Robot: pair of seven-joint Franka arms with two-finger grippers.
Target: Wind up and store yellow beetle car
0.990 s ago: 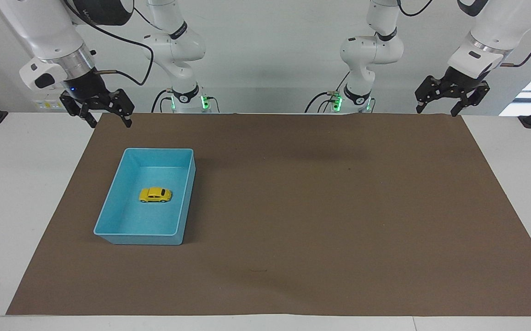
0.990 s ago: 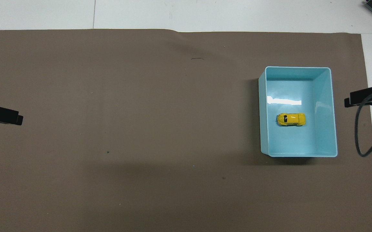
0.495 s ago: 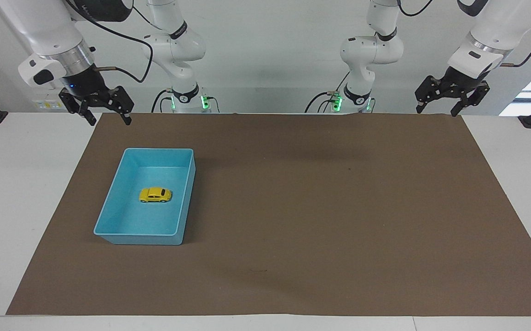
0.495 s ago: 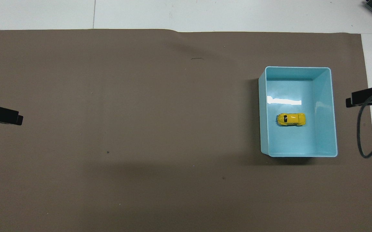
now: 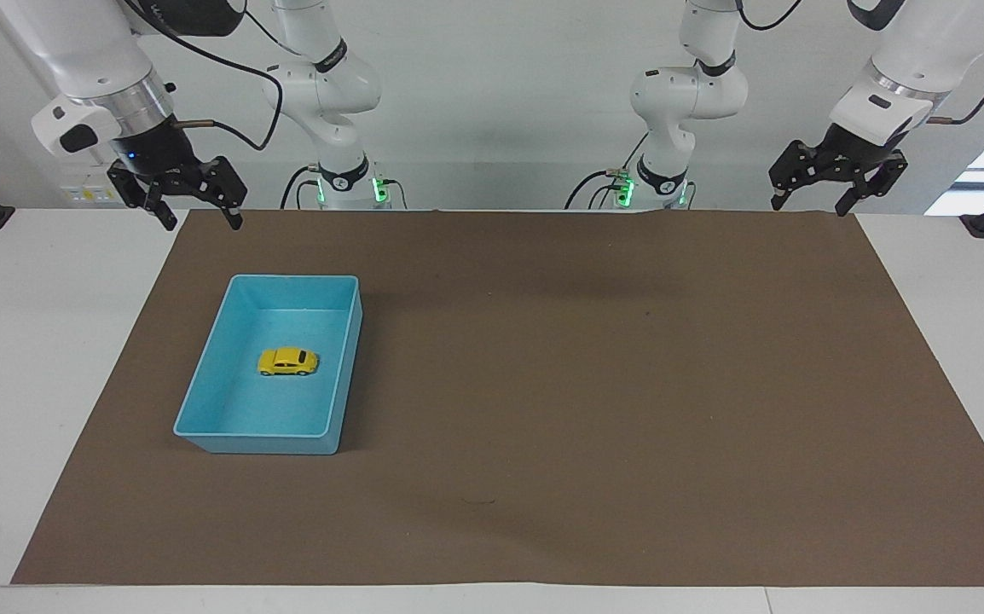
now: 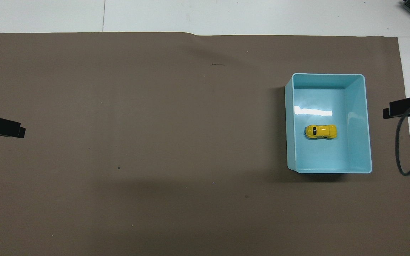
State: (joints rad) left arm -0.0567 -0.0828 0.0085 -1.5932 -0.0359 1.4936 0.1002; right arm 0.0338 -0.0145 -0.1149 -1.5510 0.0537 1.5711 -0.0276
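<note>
The yellow beetle car (image 5: pixel 288 362) stands on its wheels on the floor of the blue bin (image 5: pixel 292 277), near the bin's middle; it also shows in the overhead view (image 6: pixel 321 131), inside the bin (image 6: pixel 327 74). My right gripper (image 5: pixel 202 223) hangs open and empty in the air over one side of the mat, apart from the bin; only its tip shows in the overhead view (image 6: pixel 404 107). My left gripper (image 5: pixel 807 207) waits open and empty over the other side of the mat, and its tip shows in the overhead view (image 6: pixel 2 127).
A brown mat (image 5: pixel 586 384) covers most of the white table (image 5: pixel 14 341). The bin stands on the mat toward the right arm's end. A black cable (image 6: pixel 402 149) hangs from the right arm beside the bin.
My right gripper has barely moved. The car, the bin and my left gripper have not moved.
</note>
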